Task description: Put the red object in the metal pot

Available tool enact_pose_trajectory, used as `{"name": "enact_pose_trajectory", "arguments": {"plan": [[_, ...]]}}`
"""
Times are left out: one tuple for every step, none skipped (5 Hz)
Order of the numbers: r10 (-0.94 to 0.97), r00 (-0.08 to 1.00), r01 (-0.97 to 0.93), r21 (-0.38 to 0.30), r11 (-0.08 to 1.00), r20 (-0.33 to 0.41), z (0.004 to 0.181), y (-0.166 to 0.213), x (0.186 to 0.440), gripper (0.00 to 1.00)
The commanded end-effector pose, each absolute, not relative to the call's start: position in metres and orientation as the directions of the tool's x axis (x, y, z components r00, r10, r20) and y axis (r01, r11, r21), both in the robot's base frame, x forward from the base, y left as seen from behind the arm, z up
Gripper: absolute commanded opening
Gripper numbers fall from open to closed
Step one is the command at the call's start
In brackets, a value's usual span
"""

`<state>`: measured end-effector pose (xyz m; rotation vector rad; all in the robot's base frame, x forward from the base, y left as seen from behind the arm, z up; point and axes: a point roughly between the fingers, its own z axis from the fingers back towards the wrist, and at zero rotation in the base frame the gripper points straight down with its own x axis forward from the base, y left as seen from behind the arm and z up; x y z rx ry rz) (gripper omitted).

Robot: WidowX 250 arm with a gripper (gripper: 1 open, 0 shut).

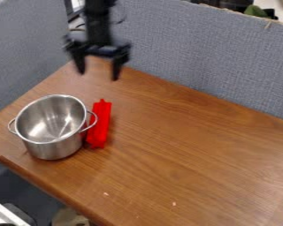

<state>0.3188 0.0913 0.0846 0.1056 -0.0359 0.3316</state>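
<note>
From the one camera view you have, looking down across the wooden table (191, 141), your gripper (99, 64) hangs high above the back edge of the tabletop, against the grey partition (203, 53), pointing straight down with its two fingers spread apart and nothing between them, so the claw is released and empty. That height reads as a clearance pose: up there it cannot knock either object, and it leaves you a clean line down onto whichever one you choose. The red object (99, 123) lies flat on the table just beside the metal pot (49, 127), on the pot's right as the camera sees it, its long side running alongside the pot's wall and apparently touching or nearly touching it; I cannot tell which from this angle. It is outside the pot, so the task is not done. The pot itself stands upright near the left front corner of the table, its bowl empty and open to the top. Because the bar sits tight against the steel wall, you will probably want the fingers to close across its narrow width rather than along it, and to come down slightly away from the rim, since a finger catching the pot could shove it toward the table edge.
</note>
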Motion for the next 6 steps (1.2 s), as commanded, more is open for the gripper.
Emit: {"name": "enact_pose_trajectory", "arguments": {"plan": [[0.193, 0.973, -0.204, 0.077, 0.976, 0.127, 0.127, 0.053, 0.354, 1.0], [0.201, 0.973, -0.211, 0.083, 0.974, 0.111, 0.118, 0.04, 0.334, 1.0], [0.228, 0.969, -0.236, 0.077, 0.969, 0.096, 0.102, 0.039, 0.31, 1.0], [0.367, 0.929, -0.37, 0.096, 0.924, 0.053, 0.065, 0.058, 0.301, 1.0], [0.535, 0.845, -0.534, 0.114, 0.838, 0.025, 0.023, 0.086, 0.285, 0.0], [0.604, 0.796, -0.604, 0.121, 0.788, 0.045, 0.014, 0.09, 0.286, 0.0]]}}
